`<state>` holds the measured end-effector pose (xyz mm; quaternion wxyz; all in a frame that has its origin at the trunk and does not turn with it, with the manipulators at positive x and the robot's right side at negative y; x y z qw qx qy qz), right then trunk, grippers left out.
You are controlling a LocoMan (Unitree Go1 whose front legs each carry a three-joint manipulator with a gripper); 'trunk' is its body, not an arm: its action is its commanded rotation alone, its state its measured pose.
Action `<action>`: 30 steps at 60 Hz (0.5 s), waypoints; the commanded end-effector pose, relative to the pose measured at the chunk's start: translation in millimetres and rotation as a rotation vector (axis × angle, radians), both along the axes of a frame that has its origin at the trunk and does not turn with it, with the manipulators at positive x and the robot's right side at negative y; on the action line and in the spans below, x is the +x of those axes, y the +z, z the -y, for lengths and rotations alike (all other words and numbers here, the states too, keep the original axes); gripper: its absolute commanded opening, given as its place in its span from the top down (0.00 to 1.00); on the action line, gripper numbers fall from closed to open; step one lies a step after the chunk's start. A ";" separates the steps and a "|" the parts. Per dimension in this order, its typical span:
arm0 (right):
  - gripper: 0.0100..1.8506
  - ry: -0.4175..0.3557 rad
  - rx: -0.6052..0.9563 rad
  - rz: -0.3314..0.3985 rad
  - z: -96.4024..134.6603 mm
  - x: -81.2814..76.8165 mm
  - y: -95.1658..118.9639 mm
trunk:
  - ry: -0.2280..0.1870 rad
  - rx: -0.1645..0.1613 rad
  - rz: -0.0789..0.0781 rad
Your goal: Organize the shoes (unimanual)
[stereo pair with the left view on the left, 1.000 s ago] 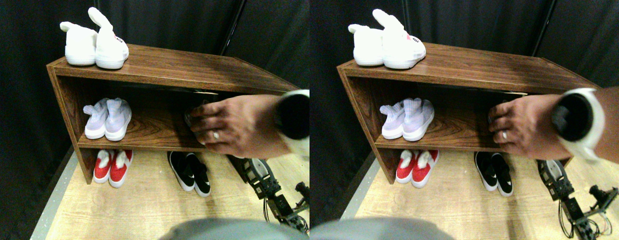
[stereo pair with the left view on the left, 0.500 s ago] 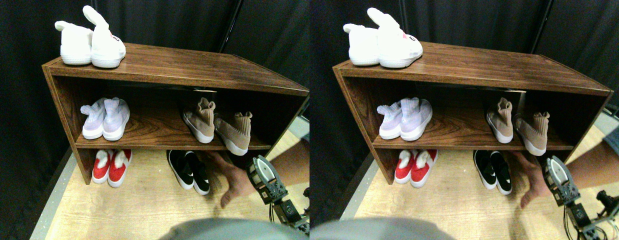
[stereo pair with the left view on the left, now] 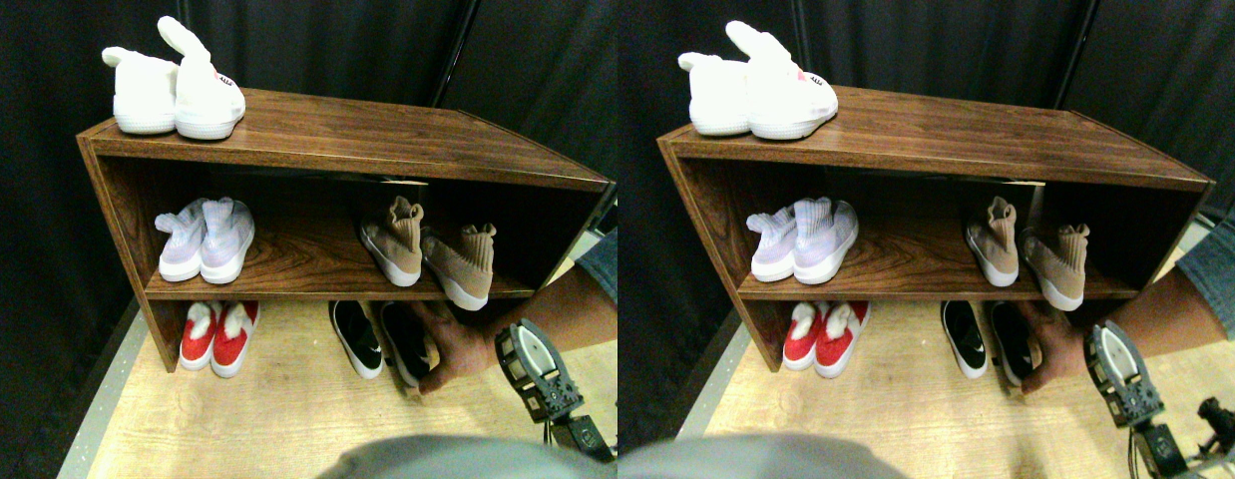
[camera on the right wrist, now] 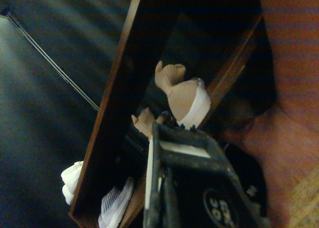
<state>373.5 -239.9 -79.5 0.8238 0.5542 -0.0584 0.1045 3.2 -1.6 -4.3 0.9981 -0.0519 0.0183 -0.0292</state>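
Observation:
Two tan knit sneakers point(stereo pair with the left view on the left: 393, 244) point(stereo pair with the left view on the left: 463, 264) stand on the right of the shelf unit's middle board point(stereo pair with the left view on the left: 308, 284), the right one angled away from its mate and near the front edge. On the floor below are two black slip-ons, set apart: the left one point(stereo pair with the left view on the left: 356, 339) stands free, and a person's hand point(stereo pair with the left view on the left: 460, 344) rests on the right one point(stereo pair with the left view on the left: 408, 344). My right gripper point(stereo pair with the left view on the left: 526, 361) hovers low at the right, just in front of that hand, holding nothing that I can see. In the wrist view both tan sneakers show past the jaw frame, beside the person's arm point(camera on the right wrist: 291, 133).
A white pair point(stereo pair with the left view on the left: 174, 85) stands on the left of the shelf unit's top. A lilac pair point(stereo pair with the left view on the left: 204, 239) sits at the left of the middle board, a red pair point(stereo pair with the left view on the left: 218, 334) on the floor beneath it. Black curtains hang behind the wooden shelf unit point(stereo pair with the left view on the left: 378, 140).
The person's hand left the middle board, uncovering the tan sneakers, went down to the floor and now lies on the right black slip-on, which has moved away from its mate. The view has shifted slightly.

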 end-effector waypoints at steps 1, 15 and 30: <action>0.97 0.019 0.024 0.057 -6.0 -4.9 11.7 | -0.013 -0.009 0.019; 0.97 -0.002 0.025 0.060 -4.3 -7.8 11.0 | -0.013 -0.007 0.021; 0.78 -0.067 0.074 0.024 -6.5 -11.7 11.7 | -0.010 -0.010 0.023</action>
